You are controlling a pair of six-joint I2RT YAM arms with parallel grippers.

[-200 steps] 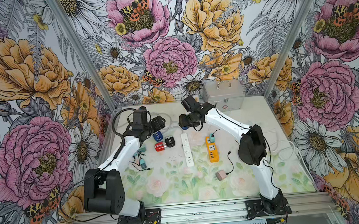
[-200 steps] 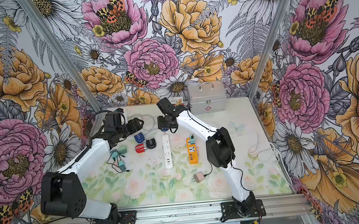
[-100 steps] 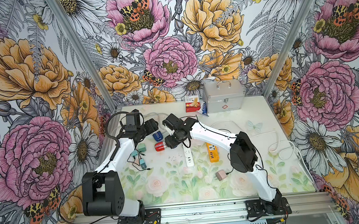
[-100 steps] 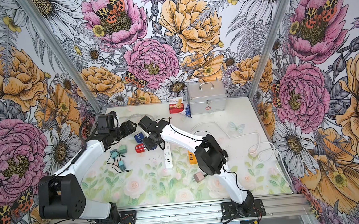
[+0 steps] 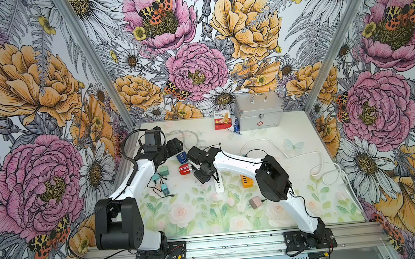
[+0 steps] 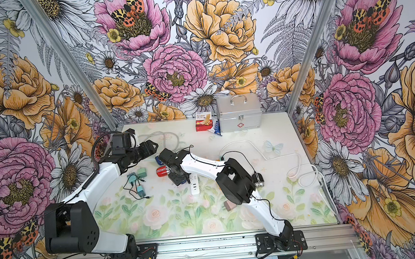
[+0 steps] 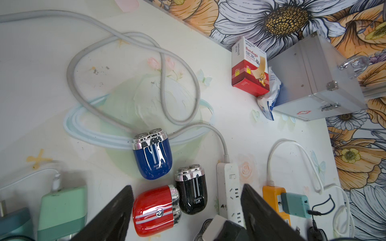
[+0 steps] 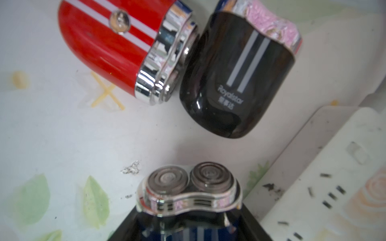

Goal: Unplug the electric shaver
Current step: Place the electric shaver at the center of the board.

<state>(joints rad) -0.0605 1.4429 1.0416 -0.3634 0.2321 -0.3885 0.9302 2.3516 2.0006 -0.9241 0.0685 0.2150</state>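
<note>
since a second ago the right gripper (image 5: 203,177) has been swung away from the back of the counter (image 7: 52,73) and brought down beside the white power strip (image 8: 334,177). the left gripper (image 7: 187,186) has been moved only a little.

a dark shaver (image 8: 189,187) is gripped by its body in the right jaws. its two round heads are pointed at the red shaver (image 8: 117,48) and the black shaver (image 8: 236,83), which are touching each other. a blue shaver (image 7: 153,160) is left lying a bit further back. the left jaws are spread wide with nothing between them, and are held above the red and black shavers.

no cord is seen on the dark shaver. its bottom end is hidden by the jaws, so it cannot be told if a plug is still in it.

the step in hand is judged to be the holding of the dark shaver near the strip. if a plug is found, it should be pinched by the free jaws and pulled straight out while the shaver is kept firm. if not, the shaver should be put down softly and let go.
</note>
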